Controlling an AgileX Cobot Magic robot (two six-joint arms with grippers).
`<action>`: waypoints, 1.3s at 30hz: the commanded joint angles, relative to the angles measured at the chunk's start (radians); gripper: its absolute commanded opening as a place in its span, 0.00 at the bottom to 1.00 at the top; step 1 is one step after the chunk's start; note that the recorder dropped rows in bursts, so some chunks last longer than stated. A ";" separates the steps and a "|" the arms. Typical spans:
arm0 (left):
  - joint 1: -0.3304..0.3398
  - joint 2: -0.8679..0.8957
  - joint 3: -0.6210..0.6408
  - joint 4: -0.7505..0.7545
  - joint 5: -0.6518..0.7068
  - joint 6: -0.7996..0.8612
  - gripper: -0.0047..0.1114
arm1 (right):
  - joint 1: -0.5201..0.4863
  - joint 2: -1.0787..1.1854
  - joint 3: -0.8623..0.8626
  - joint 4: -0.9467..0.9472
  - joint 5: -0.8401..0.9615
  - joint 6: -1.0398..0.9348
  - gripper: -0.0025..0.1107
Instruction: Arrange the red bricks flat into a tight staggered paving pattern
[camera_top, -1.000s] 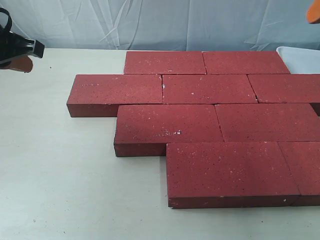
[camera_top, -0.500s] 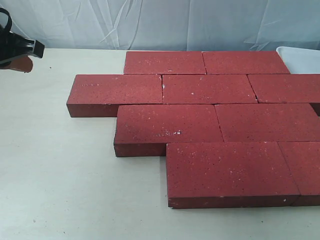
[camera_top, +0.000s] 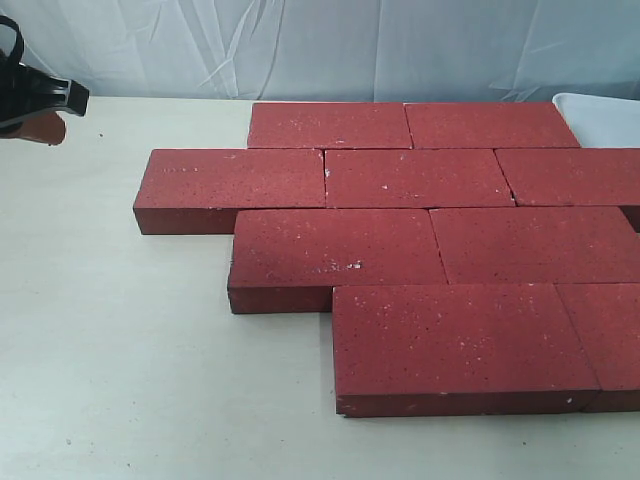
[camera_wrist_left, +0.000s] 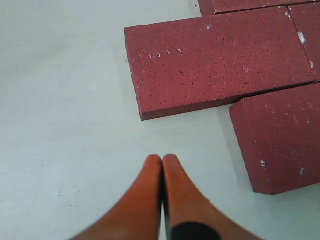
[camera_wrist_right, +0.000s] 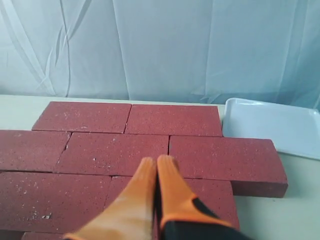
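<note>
Several red bricks (camera_top: 420, 240) lie flat on the pale table in four staggered rows, edges close together. The far row has two bricks (camera_top: 410, 125); the near row's left brick (camera_top: 460, 345) sits furthest right. My left gripper (camera_top: 45, 125) hangs at the exterior view's far left edge, apart from the bricks. In the left wrist view its orange fingers (camera_wrist_left: 162, 159) are pressed together over bare table, next to a brick's end (camera_wrist_left: 215, 60). My right gripper (camera_wrist_right: 156, 161) is shut and empty, above the bricks (camera_wrist_right: 115, 152). It is out of the exterior view.
A white tray (camera_top: 605, 115) stands at the back right beside the bricks, also shown as the white tray (camera_wrist_right: 272, 125) in the right wrist view. A pale blue cloth backdrop (camera_top: 320, 45) closes off the far side. Bare tabletop (camera_top: 130, 350) lies to the left and front.
An orange bit of the right gripper at the exterior view's top right corner has left the picture. The bricks and the left gripper have not moved.
</note>
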 joint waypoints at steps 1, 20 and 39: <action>-0.001 -0.010 0.004 0.007 -0.008 0.000 0.04 | -0.005 -0.137 0.088 -0.044 -0.059 0.003 0.02; -0.001 -0.010 0.004 0.007 -0.008 0.000 0.04 | -0.005 -0.276 0.285 -0.275 -0.112 0.001 0.02; -0.001 -0.010 0.004 0.007 -0.008 0.000 0.04 | -0.005 -0.276 0.285 -0.125 -0.114 0.003 0.02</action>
